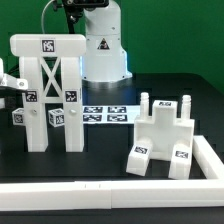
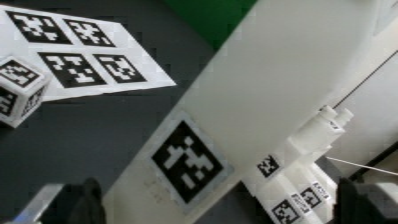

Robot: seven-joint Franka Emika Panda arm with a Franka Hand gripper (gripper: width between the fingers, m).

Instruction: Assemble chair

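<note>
Green wall behind, and a black table (image 1: 110, 150) beneath, edged along its front and the exterior view's right by a low white rail (image 1: 100, 188). My base (image 1: 103, 50) stands behind the marker board (image 1: 105, 114), and my arm climbs out of the top of the exterior view, but my gripper shows at its far left edge, beside the tall frame. The wrist camera looks down at a slant.

My gripper (image 2: 217, 203) stands wide apart and grips nothing. Its dark fingers (image 2: 71, 205) show only as blurred shapes at the edge of the wrist view. Beyond them a long white tagged bar (image 2: 231, 110) of the chair crosses the view. The marker board lies off to one side of it, with a small tagged cube (image 2: 15, 95) just beside the board.

Inside the rail the chair stands in two pieces. The tall frame (image 1: 48, 90), with crossed braces and a tag on its top bar, is upright near the marker board on the exterior view's left. The seat piece (image 1: 163, 135), pegs pointing up, sits on the exterior view's right of the board and nearer the front rail. The two pieces are well apart, with the board between them
</note>
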